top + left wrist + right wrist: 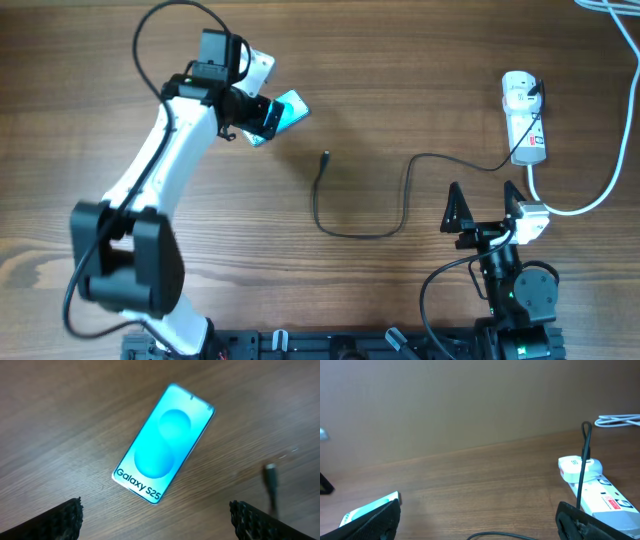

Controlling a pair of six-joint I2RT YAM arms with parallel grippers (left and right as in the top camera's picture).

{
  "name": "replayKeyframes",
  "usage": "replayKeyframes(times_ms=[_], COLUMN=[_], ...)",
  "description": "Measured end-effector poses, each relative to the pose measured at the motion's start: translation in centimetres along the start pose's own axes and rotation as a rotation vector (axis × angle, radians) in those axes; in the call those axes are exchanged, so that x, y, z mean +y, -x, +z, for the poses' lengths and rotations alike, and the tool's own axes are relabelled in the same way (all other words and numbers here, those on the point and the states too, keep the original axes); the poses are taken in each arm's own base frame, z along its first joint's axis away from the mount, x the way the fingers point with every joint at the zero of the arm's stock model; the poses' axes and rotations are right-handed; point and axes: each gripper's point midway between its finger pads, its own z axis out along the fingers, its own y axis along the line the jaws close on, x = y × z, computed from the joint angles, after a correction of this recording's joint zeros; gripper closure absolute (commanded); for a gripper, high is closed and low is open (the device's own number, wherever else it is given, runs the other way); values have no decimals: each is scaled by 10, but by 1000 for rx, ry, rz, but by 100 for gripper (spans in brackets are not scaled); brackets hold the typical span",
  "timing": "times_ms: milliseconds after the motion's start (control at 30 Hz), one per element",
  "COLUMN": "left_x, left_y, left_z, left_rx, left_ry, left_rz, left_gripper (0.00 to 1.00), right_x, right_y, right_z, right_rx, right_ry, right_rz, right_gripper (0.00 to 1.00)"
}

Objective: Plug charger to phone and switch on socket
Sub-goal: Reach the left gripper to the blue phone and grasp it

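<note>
The phone (pixel 291 107) lies flat at the back left of the table, its turquoise screen (pixel 165 445) facing up and its dark text towards my left gripper. The left gripper (pixel 255 117) hovers over the phone's near end, open (pixel 157 527) and holding nothing. The charger (pixel 362 232) is a thin black cable that loops across the table from the socket (pixel 524 118). Its plug tip (pixel 325 157) (pixel 271 476) lies loose right of the phone. At the front right my right gripper (pixel 485 207) is open (pixel 480 525) and empty. The socket (pixel 600 491) is ahead of it to the right.
A thick white cord (pixel 600 190) runs from the socket's near end and curves round to the table's back right corner. In the right wrist view, a white cable (pixel 620 420) lies at the far right. The tabletop (pixel 400 90) is bare wood.
</note>
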Motion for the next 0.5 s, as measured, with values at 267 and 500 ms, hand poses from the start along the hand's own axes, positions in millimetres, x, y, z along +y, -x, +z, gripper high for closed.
replayKeyframes(times_ms=[267,500], left_x=[2,8], left_y=[-13,4], left_z=[45,60], left_rx=[66,-1], left_ry=[-10,19], left_rz=[90,172], left_gripper=[0,0], right_x=[0,0], right_y=[0,0], right_z=[0,0], right_rx=[0,0], right_ry=[0,0], right_rz=[0,0], right_gripper=[0,0])
